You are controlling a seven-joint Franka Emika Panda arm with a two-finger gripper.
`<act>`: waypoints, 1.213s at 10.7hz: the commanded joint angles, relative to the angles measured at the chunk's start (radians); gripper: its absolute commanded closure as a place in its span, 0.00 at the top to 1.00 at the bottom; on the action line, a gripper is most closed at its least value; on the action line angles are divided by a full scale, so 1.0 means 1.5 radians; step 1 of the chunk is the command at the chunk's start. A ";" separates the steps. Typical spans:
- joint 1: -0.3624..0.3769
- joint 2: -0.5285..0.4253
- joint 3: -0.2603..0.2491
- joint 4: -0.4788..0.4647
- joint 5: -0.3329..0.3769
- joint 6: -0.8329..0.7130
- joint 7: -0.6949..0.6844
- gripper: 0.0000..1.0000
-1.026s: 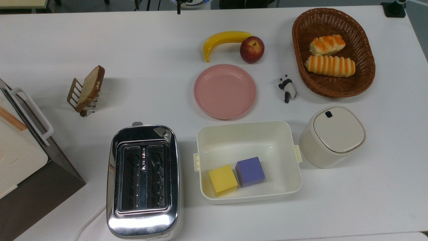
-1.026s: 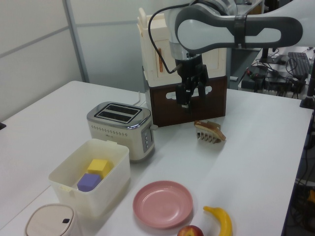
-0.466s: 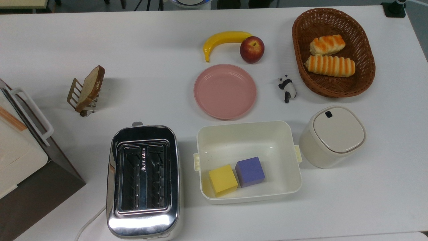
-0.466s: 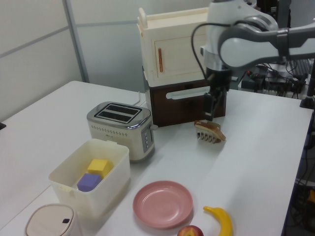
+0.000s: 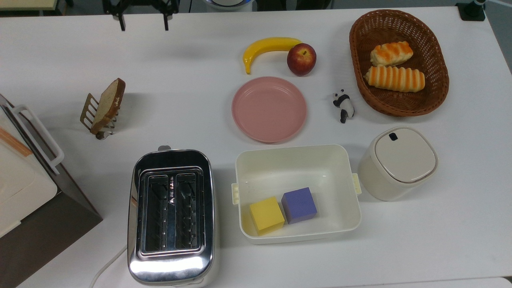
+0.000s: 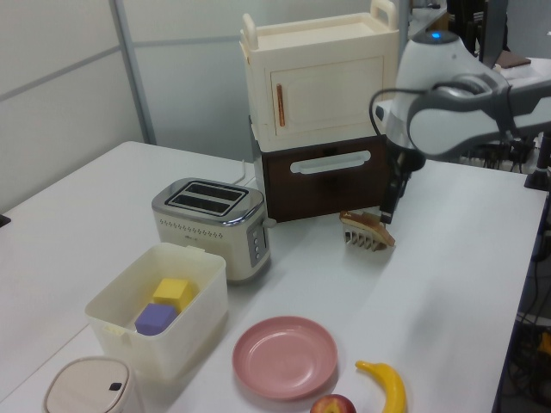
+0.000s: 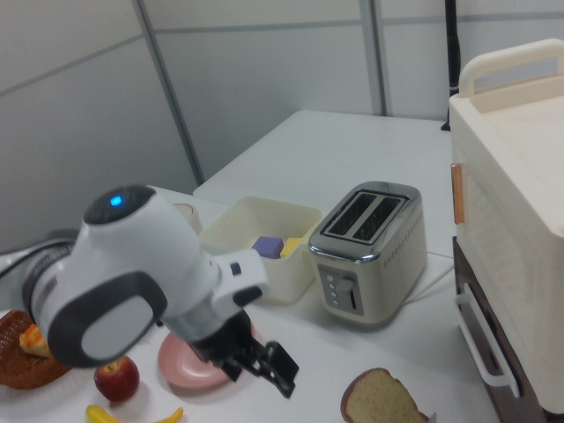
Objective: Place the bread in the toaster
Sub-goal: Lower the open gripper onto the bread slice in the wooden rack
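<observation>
White surface (image 5: 192, 72) holds bread (image 5: 107, 105) upright in wire rack (image 5: 89, 113), well apart from chrome toaster (image 5: 172, 216); pincer (image 5: 143, 18) hangs wide and empty near the top view's far edge, approach step, next descend onto the slice.

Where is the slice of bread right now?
The bread stands on edge in the small wire rack on the top view's left, between the brown-and-white box appliance and the pink plate, above the toaster.
</observation>
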 commanded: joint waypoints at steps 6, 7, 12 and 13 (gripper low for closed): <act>-0.021 0.148 -0.046 -0.054 -0.035 0.275 -0.041 0.86; -0.025 0.164 -0.049 -0.050 -0.035 0.296 -0.040 0.79; -0.036 0.224 -0.049 -0.006 -0.033 0.354 -0.033 0.71; -0.036 0.226 -0.049 -0.003 -0.034 0.357 -0.032 0.60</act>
